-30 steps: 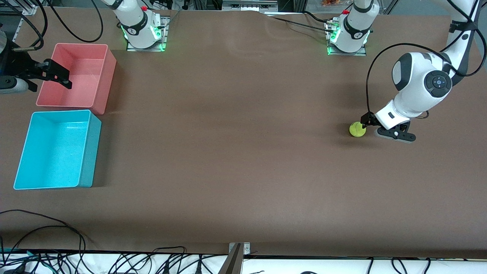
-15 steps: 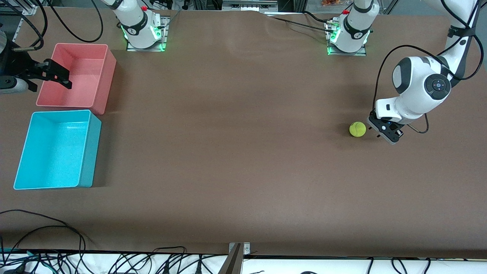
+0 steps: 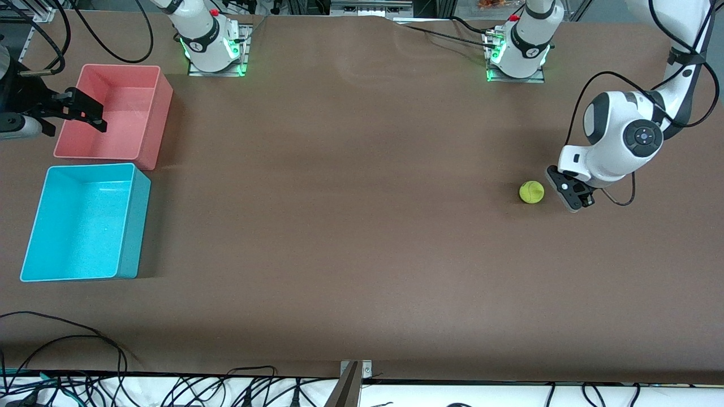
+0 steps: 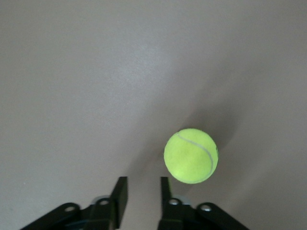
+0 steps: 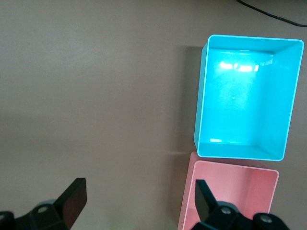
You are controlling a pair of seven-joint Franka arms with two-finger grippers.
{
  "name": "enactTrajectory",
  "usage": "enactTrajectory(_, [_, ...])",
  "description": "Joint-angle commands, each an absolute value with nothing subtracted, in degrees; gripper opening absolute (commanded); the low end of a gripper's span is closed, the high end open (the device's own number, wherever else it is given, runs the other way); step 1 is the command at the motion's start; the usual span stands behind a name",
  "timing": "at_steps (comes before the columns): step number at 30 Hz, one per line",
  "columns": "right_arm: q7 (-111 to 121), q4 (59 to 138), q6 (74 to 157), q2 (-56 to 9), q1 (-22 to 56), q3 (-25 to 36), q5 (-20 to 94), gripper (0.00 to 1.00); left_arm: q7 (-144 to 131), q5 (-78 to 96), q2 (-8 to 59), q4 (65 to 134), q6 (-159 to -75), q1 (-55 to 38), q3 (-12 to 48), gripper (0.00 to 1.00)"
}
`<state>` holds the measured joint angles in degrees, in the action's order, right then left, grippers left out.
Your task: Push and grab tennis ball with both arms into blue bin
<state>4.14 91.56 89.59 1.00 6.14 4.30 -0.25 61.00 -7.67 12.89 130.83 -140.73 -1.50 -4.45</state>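
Two claws show, and neither holds anything. The left claw (image 3: pixel 570 195) sits low over the desk (image 3: pixel 362 226) near the left arm's end, just beside the tennis ball (image 3: pixel 531 192) and apart from it. In the left wrist view its fingers (image 4: pixel 120 194) stand close together with a narrow gap between them, and the ball (image 4: pixel 191 155) lies on the bare desk just off the fingertips, outside that gap. The ball rests alone on the brown surface, well apart from both bins.

The right claw (image 3: pixel 85 113) hangs at the right arm's end of the desk, over the pink bin (image 3: pixel 153 113). In the right wrist view its fingers (image 5: pixel 72 201) are spread wide, with nothing between them. The right arm waits there.

The blue bin (image 3: pixel 133 226) stands just beside the pink bin, nearer to the front camera. Both bins appear open-topped, and the blue one's floor shows bright reflections in the right wrist view (image 5: pixel 283 96).
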Motion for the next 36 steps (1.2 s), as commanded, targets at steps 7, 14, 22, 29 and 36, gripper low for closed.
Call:
enactTrajectory(7, [3.6, 90.4, 88.4, 0.8, 6.2, 4.5, 0.6, 1.0, 67.1, -12.7, 17.0, 131.0, -147.6, 0.0, -4.4, 0.0])
enactTrajectory(14, [3.6, 90.4, 88.4, 0.7, 6.2, 4.6, 0.6, 1.0, 70.2, -12.7, 18.5, 131.0, -149.2, 0.7, -4.4, 0.0])
enactTrajectory(22, [3.6, 90.4, 88.4, 0.8, 6.2, 4.6, 0.6, 1.0, 71.6, -12.0, 18.9, 131.6, -149.2, 0.6, -4.3, 0.0])
enactTrajectory(29, [3.6, 90.4, 88.4, 0.7, 6.2, 4.6, 0.6, 1.0, 71.0, -9.7, 19.4, 132.4, -149.2, -0.2, -4.1, 0.0])
enactTrajectory(36, [3.6, 90.4, 88.4, 0.8, 6.2, 4.5, 0.5, 1.0, 71.0, -8.8, 19.6, 133.0, -149.2, -0.6, -3.7, 0.0])
